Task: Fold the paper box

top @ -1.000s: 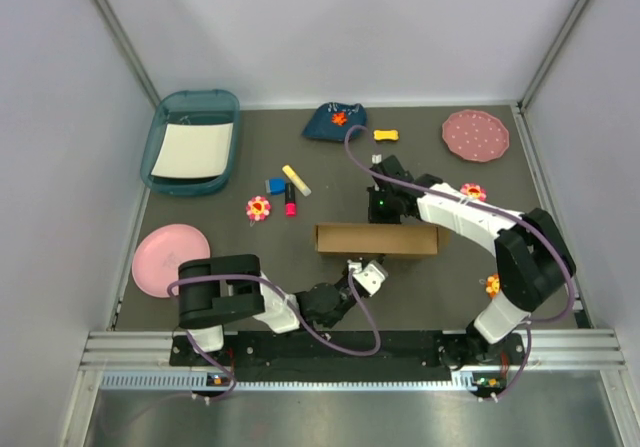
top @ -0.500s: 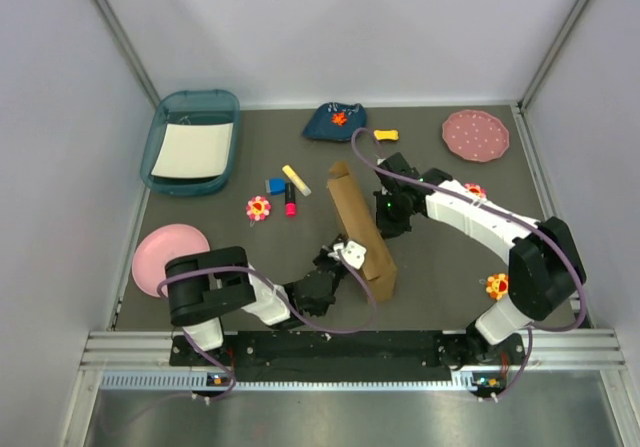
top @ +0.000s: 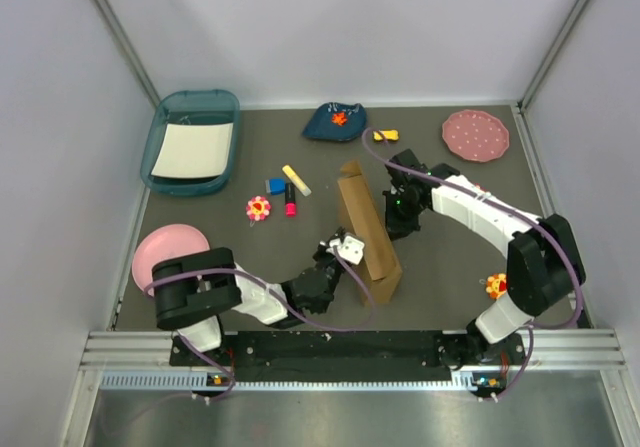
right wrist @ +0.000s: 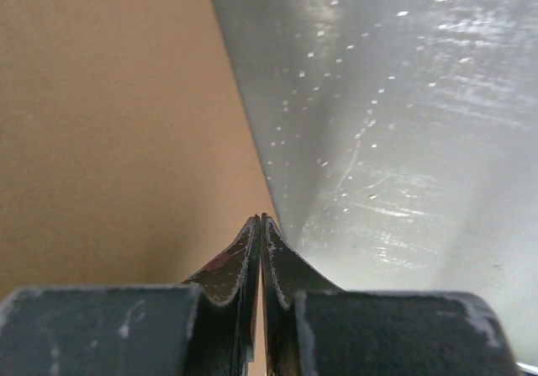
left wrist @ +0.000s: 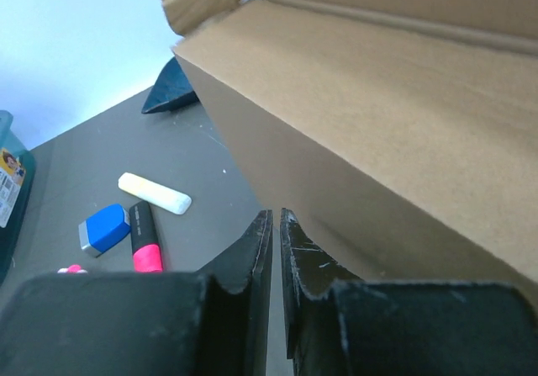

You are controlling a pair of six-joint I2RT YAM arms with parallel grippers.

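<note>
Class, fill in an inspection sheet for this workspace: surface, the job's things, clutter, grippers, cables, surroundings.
Surface: dark grey table; no spills seen.
Job's things: paper box, brown, lying diagonally between the grippers, one end flap open.
Clutter: teal tray holding a white sheet; pink plate; dotted plate; blue cloth; yellow bone; eraser; chalk; marker; flower toys.
Grippers: left gripper shut but for a slit, empty, tips at the box's wall; right gripper shut, empty, beside the box.
Cables: purple cables loop along both arms.
Surroundings: grey walls; metal rail at the near edge.
</note>
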